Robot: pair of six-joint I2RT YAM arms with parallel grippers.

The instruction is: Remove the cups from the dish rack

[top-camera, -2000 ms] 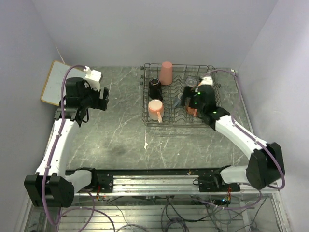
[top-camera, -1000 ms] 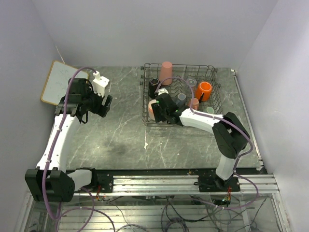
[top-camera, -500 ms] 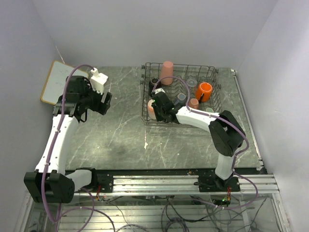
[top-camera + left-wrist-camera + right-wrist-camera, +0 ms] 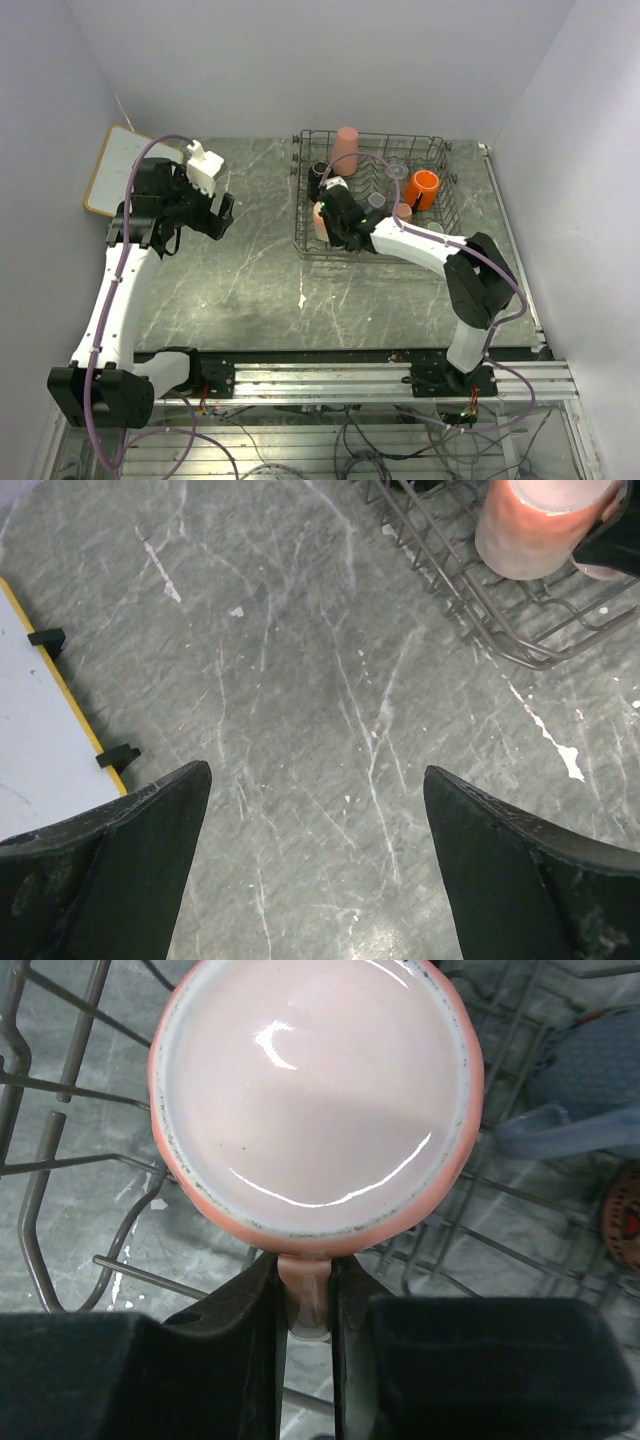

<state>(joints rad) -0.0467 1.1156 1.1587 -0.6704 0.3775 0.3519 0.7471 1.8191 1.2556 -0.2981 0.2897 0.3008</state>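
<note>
The right end effector (image 4: 308,1305) pinches the handle of the pink mug (image 4: 315,1090), whose bowl lies just ahead of it.

The grey marbled table (image 4: 260,270) carries the dish rack (image 4: 299,205) and a white-faced board (image 4: 125,165) far left.
</note>
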